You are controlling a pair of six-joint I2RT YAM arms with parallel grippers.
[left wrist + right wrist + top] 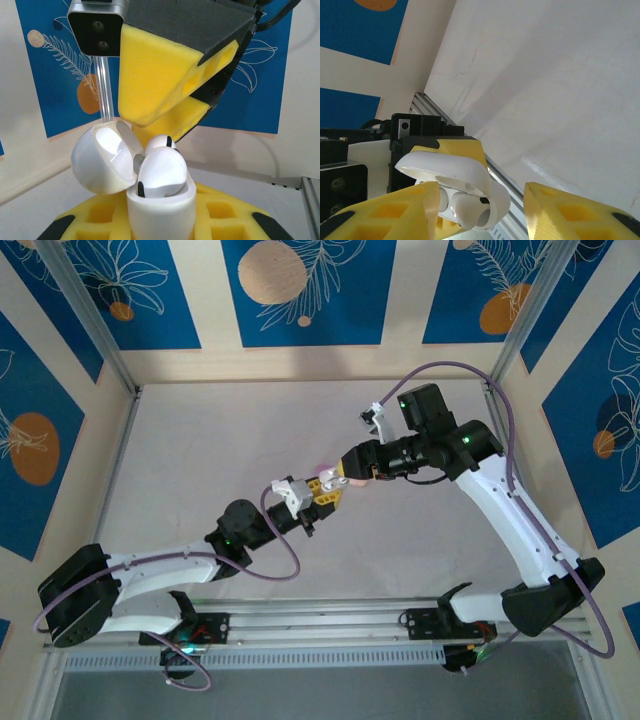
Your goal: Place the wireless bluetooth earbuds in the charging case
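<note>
Above the tabletop (200, 460), left claw (160, 226): clamped on the white charging case (161, 212), which rises from between its yellow pads.
Lid (102, 157): swung open to one side.
Earbuds (162, 171): two white ones standing in the case's mouth, tops out.
Right claw (480, 212): jaws apart, straddling the case; one yellow finger (165, 75) close over the earbuds.

Pale table (200, 450), blue patterned walls (345, 305)

Left pincer (322, 502) clamped, right pincer (338, 480) parted, both arms reaching inward
</note>
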